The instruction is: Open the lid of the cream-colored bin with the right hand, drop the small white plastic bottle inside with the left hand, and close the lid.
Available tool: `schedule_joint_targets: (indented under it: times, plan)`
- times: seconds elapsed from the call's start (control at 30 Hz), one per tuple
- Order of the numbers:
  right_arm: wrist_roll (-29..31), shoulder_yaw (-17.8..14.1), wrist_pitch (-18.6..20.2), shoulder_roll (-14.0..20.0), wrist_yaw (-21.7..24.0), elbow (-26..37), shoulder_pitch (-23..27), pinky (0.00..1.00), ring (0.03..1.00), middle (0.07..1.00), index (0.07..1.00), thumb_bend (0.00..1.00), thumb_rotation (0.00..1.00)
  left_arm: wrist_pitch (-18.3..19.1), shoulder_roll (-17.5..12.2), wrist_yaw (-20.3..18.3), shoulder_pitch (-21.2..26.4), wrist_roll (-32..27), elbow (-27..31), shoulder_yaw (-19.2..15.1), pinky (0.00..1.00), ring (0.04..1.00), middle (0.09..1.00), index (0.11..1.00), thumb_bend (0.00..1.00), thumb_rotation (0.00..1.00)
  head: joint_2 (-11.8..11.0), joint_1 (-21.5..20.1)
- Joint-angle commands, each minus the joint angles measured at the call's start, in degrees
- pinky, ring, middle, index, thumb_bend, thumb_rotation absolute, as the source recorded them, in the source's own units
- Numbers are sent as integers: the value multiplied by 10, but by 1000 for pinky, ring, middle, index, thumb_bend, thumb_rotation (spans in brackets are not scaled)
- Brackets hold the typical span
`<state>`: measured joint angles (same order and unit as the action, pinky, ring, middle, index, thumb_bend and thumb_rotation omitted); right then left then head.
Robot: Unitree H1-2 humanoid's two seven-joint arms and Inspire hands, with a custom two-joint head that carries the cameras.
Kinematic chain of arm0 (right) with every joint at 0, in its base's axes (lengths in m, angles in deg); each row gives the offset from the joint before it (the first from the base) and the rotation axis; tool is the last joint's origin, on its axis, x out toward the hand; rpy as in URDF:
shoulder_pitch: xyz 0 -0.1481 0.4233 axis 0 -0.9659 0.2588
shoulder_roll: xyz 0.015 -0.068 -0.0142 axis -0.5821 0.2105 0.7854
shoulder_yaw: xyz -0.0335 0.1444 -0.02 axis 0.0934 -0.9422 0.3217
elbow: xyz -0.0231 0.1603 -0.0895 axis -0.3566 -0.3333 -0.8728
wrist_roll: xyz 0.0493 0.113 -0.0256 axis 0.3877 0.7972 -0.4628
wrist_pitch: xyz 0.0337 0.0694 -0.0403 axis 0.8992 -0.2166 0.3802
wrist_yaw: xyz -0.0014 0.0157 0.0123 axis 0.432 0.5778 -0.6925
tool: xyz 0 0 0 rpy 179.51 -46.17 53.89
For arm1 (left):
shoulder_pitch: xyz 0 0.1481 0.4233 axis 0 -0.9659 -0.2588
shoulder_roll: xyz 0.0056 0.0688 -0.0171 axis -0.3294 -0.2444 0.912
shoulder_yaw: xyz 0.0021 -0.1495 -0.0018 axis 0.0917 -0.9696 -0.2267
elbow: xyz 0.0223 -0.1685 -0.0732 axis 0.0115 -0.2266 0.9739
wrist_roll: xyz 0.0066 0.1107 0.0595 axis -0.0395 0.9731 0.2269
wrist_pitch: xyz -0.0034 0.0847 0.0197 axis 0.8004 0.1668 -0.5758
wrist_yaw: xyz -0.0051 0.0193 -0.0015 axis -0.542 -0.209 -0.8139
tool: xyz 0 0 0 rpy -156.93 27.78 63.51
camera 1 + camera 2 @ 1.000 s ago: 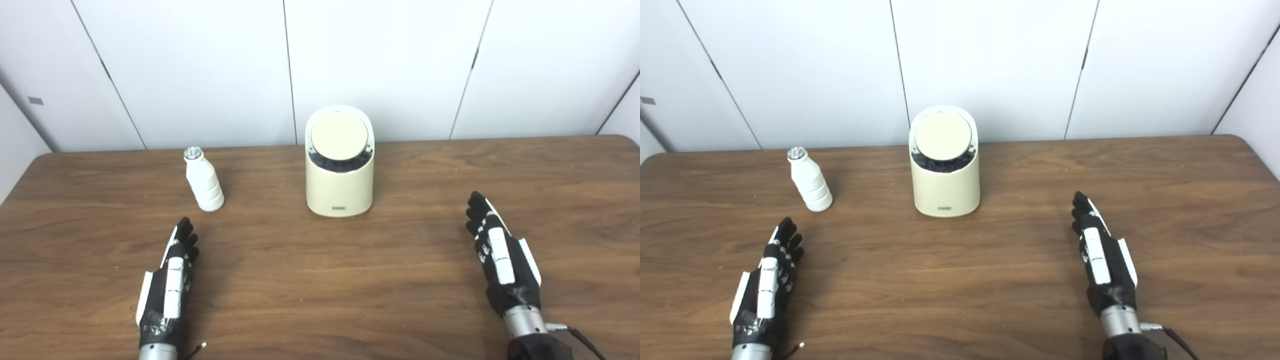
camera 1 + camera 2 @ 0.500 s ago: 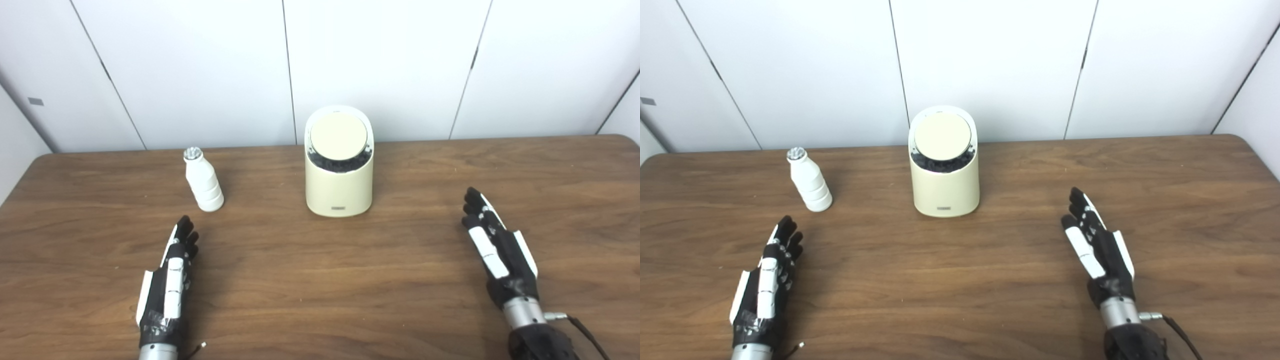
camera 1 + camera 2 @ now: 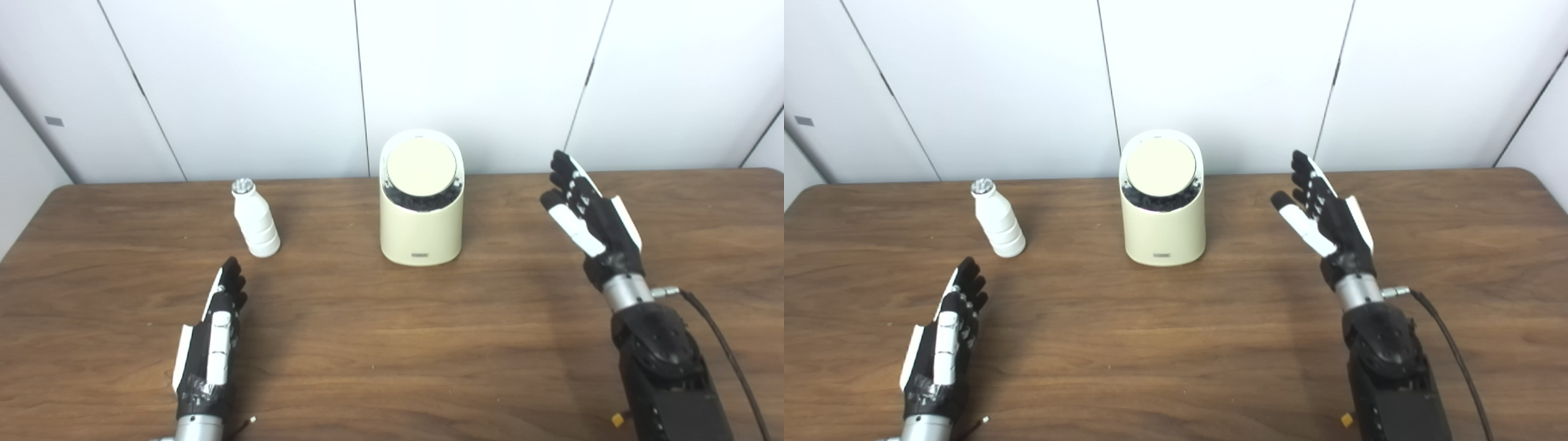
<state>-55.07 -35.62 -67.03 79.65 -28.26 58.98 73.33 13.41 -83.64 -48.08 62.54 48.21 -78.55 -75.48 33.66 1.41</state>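
In the left eye view, the cream-colored bin (image 3: 421, 211) stands upright near the middle of the far edge of the wooden table (image 3: 392, 343). Its round lid (image 3: 421, 166) is closed and tilts toward the camera, with a dark gap under its lower edge. A small dark label (image 3: 420, 255) sits low on the front of the bin, but its writing is too small to read. The small white plastic bottle (image 3: 255, 218) stands upright to the left of the bin, well apart from it, with a shiny cap on top. The left hand (image 3: 211, 343) is near the table's near edge, empty, fingers stretched out together toward the bottle but not touching it. The right hand (image 3: 589, 211) is raised to the right of the bin, empty, with fingers spread apart.

In the right eye view, the bin (image 3: 1164, 211) and the bottle (image 3: 997, 218) stand the same way. The right hand (image 3: 1326, 211) is released and apart from the bin; the left hand (image 3: 944, 343) holds nothing.
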Motion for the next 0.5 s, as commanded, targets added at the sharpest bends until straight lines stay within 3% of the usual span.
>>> schedule_joint_targets:
  times: [0.0, 0.13, 0.3, 0.47]
  plan:
    - [-30, 11, 3, 8, -4, 16, 44, 910, 949, 948, 924, 778, 665, -22, 7, 0, -4, 0, -32, 6, 1000, 996, 1000, 1000, 537, 953, 1, 1]
    - [-93, 34, 37, 11, -14, 28, 78, 886, 919, 930, 916, 857, 691, -27, 10, -1, -5, 3, -33, 8, 1000, 995, 1000, 1000, 529, 948, 3, 3]
    - [-140, 59, 92, 14, -2, 52, 117, 891, 922, 935, 921, 875, 650, -21, 13, 1, -9, 8, -25, 9, 1000, 994, 1000, 1000, 524, 950, 5, 3]
    - [-166, 80, 110, 20, 15, 53, 147, 875, 935, 942, 931, 887, 637, -22, 14, 2, -10, 10, -24, 9, 1000, 997, 1000, 1000, 531, 946, 8, 1]
